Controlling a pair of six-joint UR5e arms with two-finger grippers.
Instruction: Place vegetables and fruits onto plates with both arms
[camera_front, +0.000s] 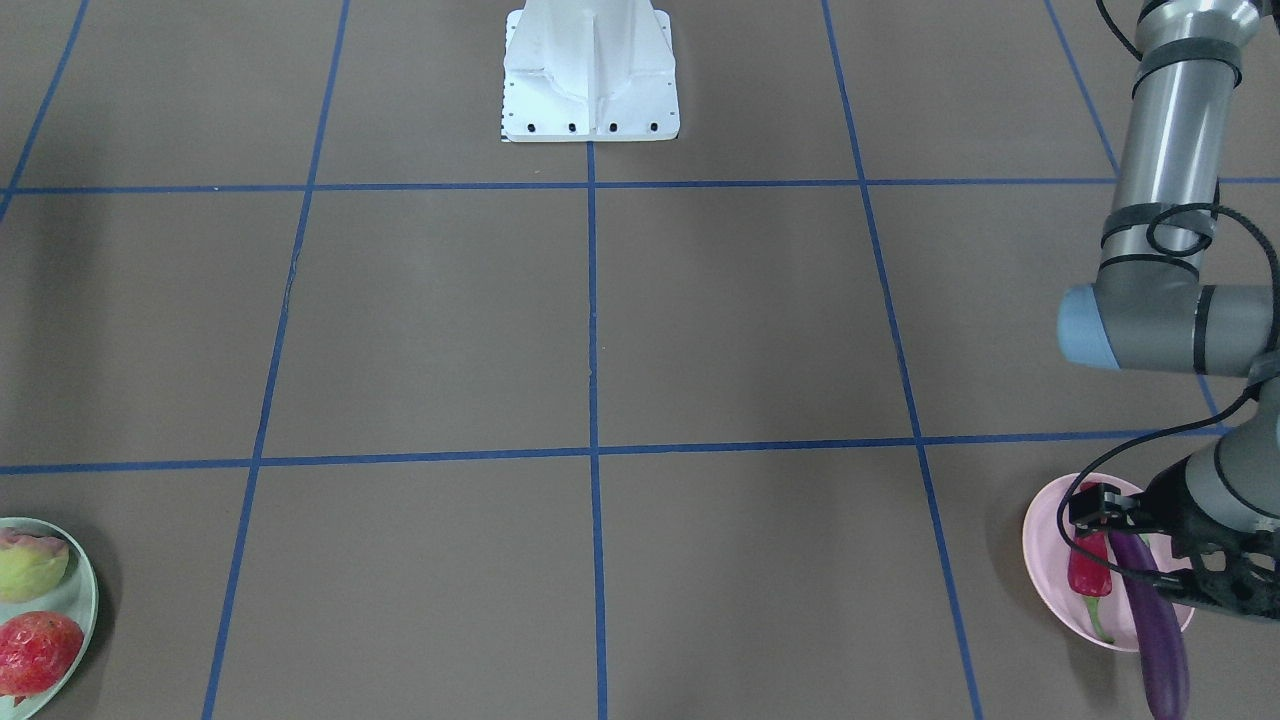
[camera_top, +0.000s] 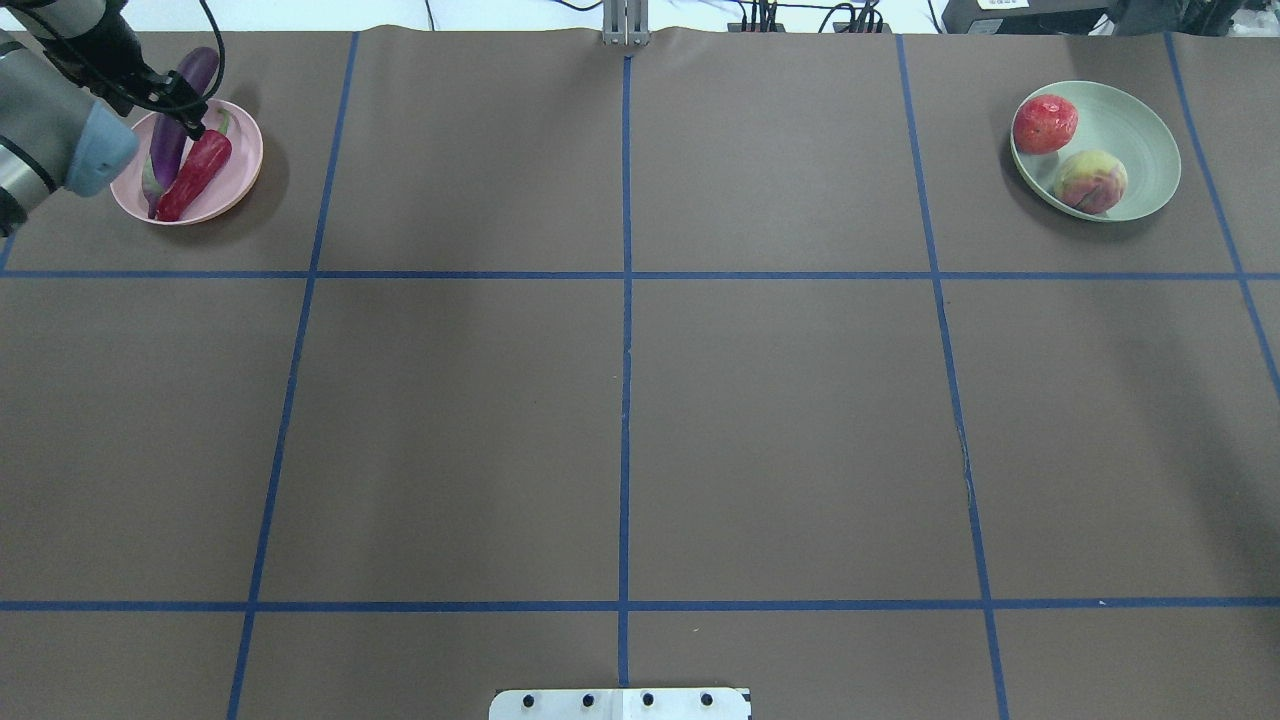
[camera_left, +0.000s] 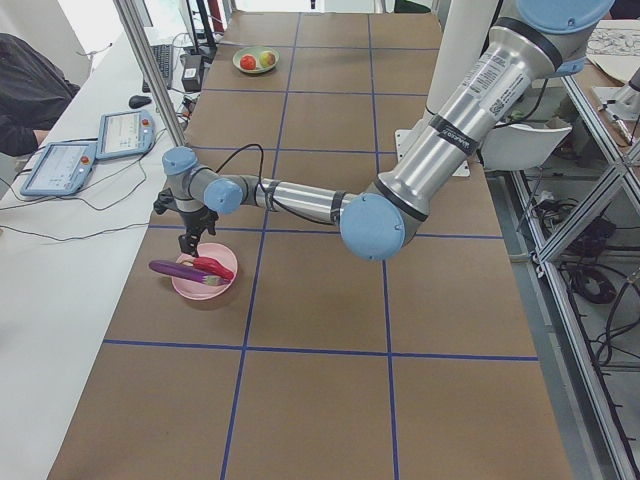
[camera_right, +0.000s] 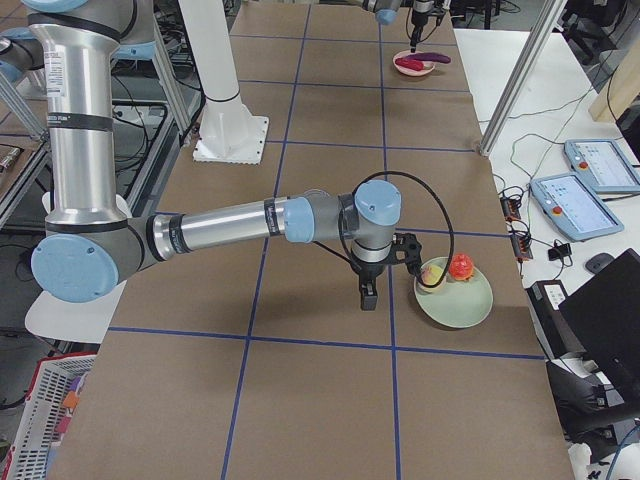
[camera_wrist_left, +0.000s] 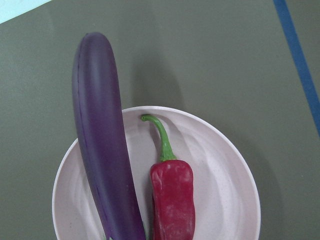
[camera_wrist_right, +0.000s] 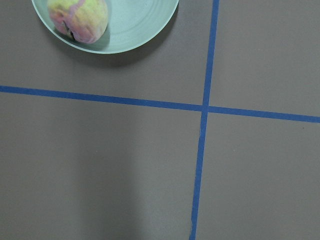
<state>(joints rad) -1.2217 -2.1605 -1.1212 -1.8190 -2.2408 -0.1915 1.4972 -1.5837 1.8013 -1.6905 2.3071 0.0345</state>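
The purple eggplant (camera_top: 170, 140) and the red chili pepper (camera_top: 198, 168) lie side by side on the pink plate (camera_top: 240, 170) at the far left. The eggplant's tip sticks out past the rim (camera_wrist_left: 95, 60). My left gripper (camera_top: 190, 115) hangs just above them, looks open and holds nothing; it also shows in the front view (camera_front: 1095, 520). The pomegranate (camera_top: 1045, 123) and the peach (camera_top: 1090, 182) sit on the mint green plate (camera_top: 1135, 130) at the far right. My right gripper (camera_right: 368, 295) points down at bare table beside that plate; it is open.
The white base block (camera_top: 620, 703) stands at the robot's edge of the brown, blue-taped table (camera_top: 620, 400). A metal post (camera_right: 515, 85) and tablets (camera_right: 575, 205) stand on the white bench beyond the plates.
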